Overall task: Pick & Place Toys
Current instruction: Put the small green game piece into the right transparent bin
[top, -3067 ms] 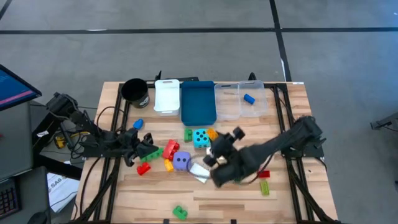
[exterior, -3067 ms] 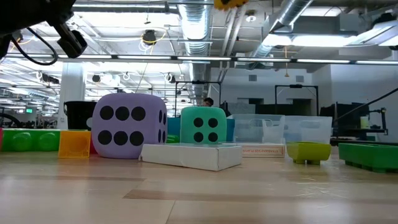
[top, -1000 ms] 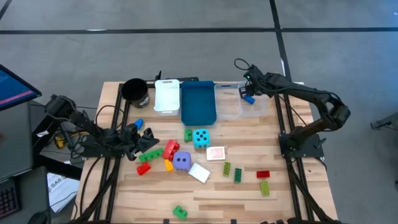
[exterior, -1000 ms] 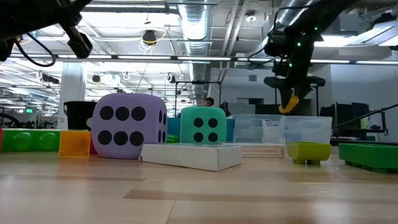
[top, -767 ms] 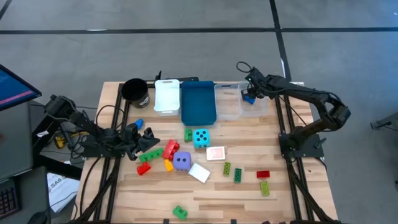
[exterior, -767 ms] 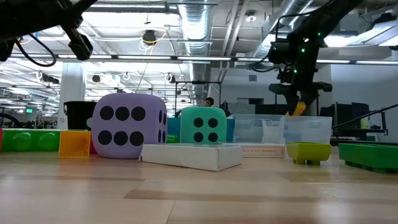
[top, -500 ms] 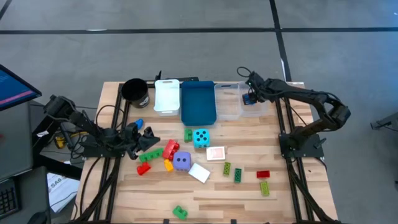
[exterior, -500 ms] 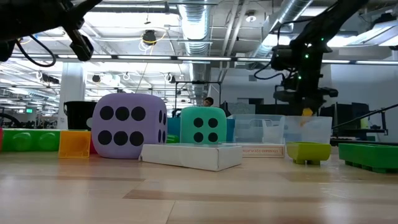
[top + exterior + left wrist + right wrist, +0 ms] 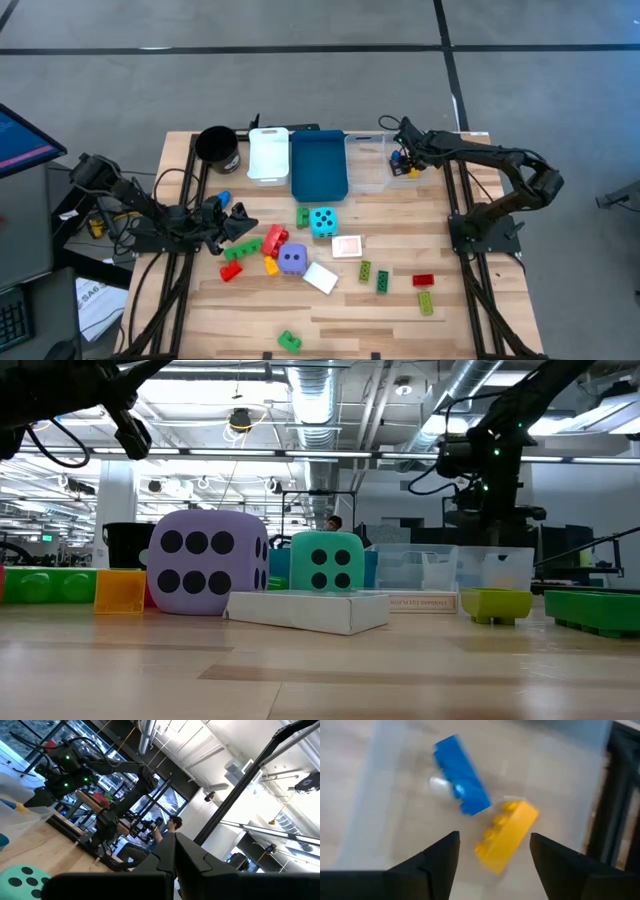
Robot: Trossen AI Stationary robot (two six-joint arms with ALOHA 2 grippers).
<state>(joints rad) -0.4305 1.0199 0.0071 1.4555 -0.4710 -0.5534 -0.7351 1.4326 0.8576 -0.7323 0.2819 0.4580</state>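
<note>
yellow brick [image 9: 506, 836], blue brick [image 9: 461, 781], black-dotted purple die [image 9: 207, 562]

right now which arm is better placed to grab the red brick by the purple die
Left. Its pincer hovers just beside the red brick and purple die, while the right pincer is open over the clear bin at the table's far edge.

Toys scattered mid-tabletop, two bricks binned

Yellow brick [image 9: 506, 836] and blue brick [image 9: 461, 781] lie together; purple die [image 9: 292, 259] and cyan die [image 9: 322, 221] sit among loose bricks.

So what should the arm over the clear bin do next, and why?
Probably lift away and return for another toy. The right gripper is open above the clear bin, and the yellow brick is loose beside the blue brick.
</note>
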